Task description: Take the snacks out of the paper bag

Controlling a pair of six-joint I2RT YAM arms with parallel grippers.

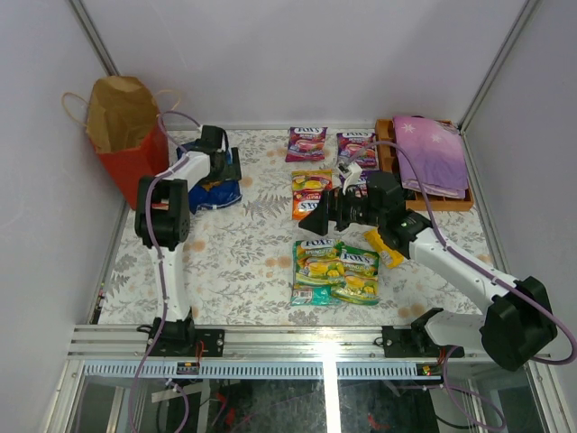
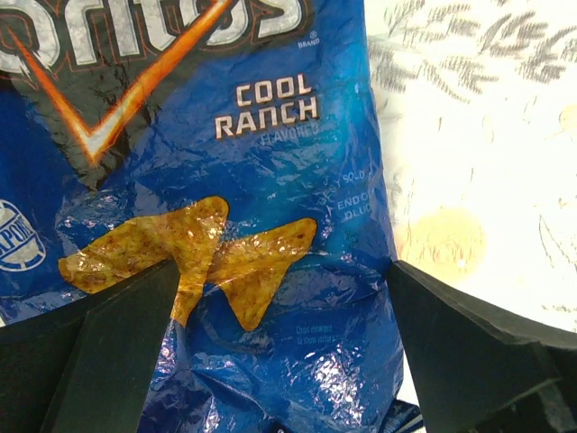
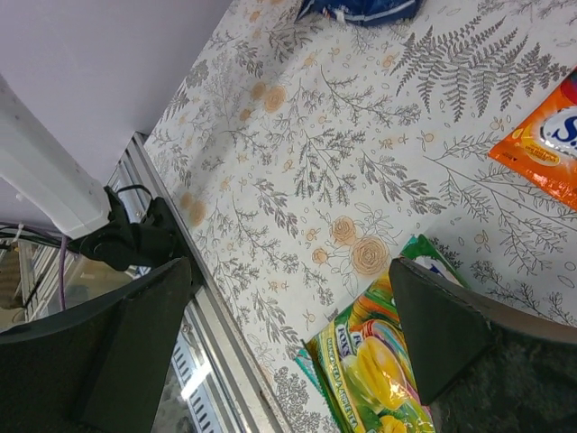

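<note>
Top view: the bag [image 1: 126, 135] stands upright in the far left corner with its mouth up, which suits a reach from above. I cannot tell whether anything remains inside. The Doritos [image 1: 215, 191] lies flat just right of the bag under the left gripper [image 1: 219, 162]. The pouches [image 1: 335, 271] and the bar [image 1: 386, 248] lie spread farther right, so I judge them unpacked. The right gripper [image 1: 314, 215] hovers over them. Farthest from the bag is a tray [image 1: 451, 203] with a cloth [image 1: 431, 149].

Left wrist: the jaws stand wide over the Doritos, gripping nothing.

Right wrist: the jaws gape empty above a flowered table [image 3: 315, 162]. Plain white walls [image 1: 315, 54] enclose it.
</note>
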